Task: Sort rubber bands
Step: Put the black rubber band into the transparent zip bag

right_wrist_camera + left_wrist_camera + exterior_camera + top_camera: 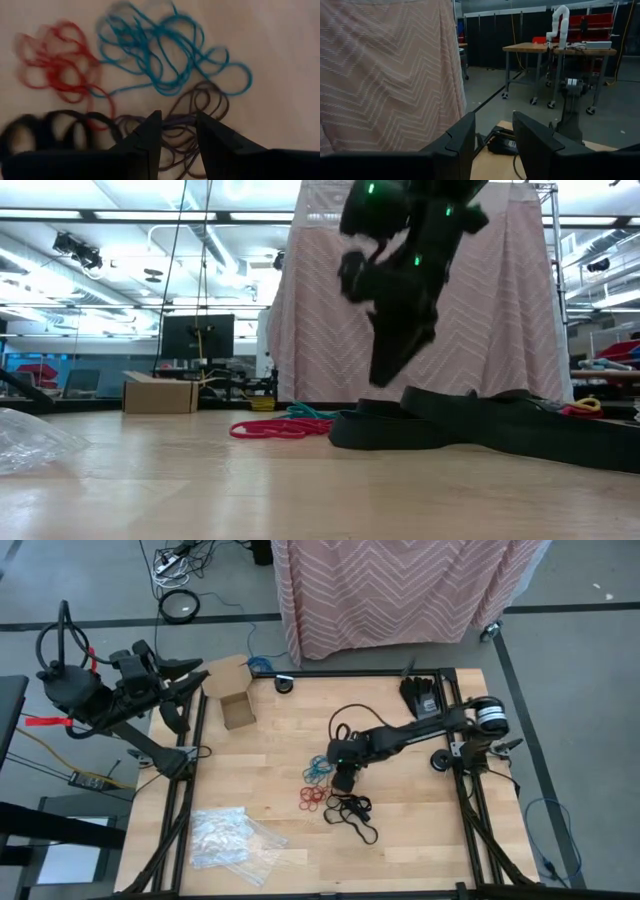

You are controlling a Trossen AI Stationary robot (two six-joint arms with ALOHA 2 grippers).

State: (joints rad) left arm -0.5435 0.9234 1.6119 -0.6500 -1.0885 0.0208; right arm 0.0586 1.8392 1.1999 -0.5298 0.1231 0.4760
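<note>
Some rubber bands (165, 65) blurred, right end effector (178, 131) overhead

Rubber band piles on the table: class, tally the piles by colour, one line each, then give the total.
Blue pile: 1
Red pile: 1
Brown pile: 1
Black pile: 1
Total: 4 piles. The right gripper hovers open over the brown pile.

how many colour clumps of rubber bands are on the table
4: blue-teal bands mid-table; red bands beside them; black bands nearer the front edge; dark brownish bands at the right gripper. Its arm may hide more.
</note>
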